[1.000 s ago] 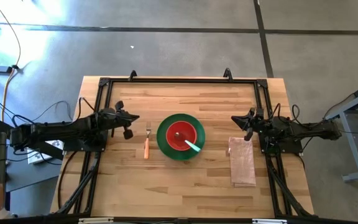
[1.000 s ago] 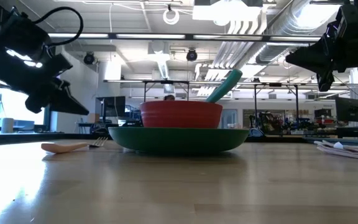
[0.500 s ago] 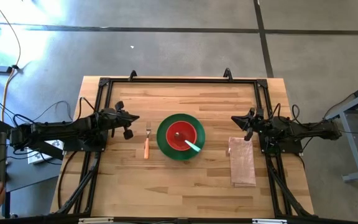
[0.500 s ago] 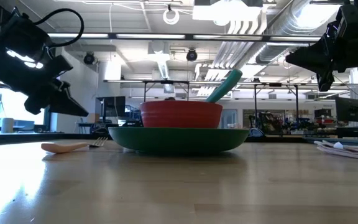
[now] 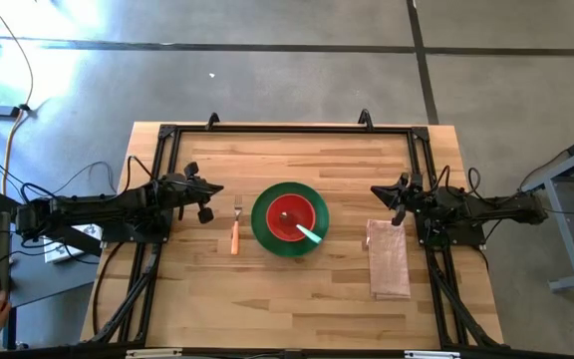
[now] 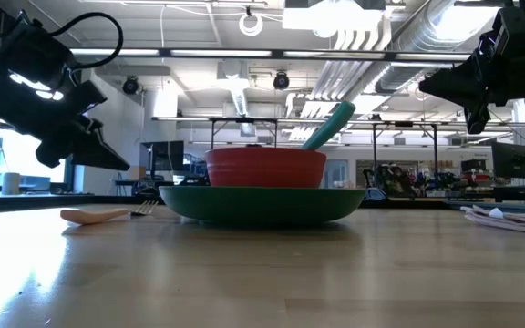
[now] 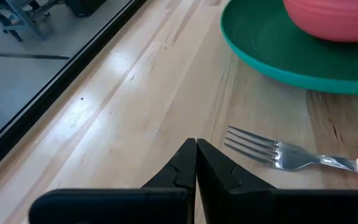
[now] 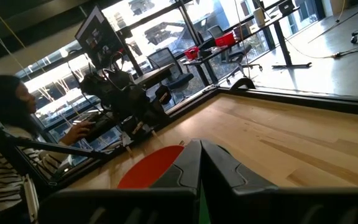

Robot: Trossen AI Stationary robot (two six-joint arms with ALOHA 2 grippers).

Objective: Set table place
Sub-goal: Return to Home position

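- Plate (image 5: 265,235), green, sits about mid-bench (image 5: 297,299); I place everything else from it.
- Bowl (image 5: 285,213), red, stands on the plate, close to its middle.
- Spoon (image 5: 309,234) rests in the bowl, with its teal handle slanting up and out over the plate's right side.
- Fork (image 5: 235,231) lies flat on the bench just left of the plate, not touching it. Its orange handle points to the near edge and its tines to the far edge.
- Napkin (image 5: 388,258), folded and pinkish, lies flat on the bench to the right of the plate, well apart from it.
- My left gripper (image 5: 205,207) hangs above the bench left of the plate, just beyond the fork. Its two fingers (image 7: 185,163) are pressed together with nothing between them, and the fork tines lie just ahead of their tips.
- My right gripper (image 5: 398,206) hangs above the bench right of the plate, over the far end of the napkin. Its fingers (image 8: 188,163) are pressed together too and hold nothing.
- Off the bench, well left of the plate, a person (image 8: 5,137) in a striped sleeve sits at a desk.
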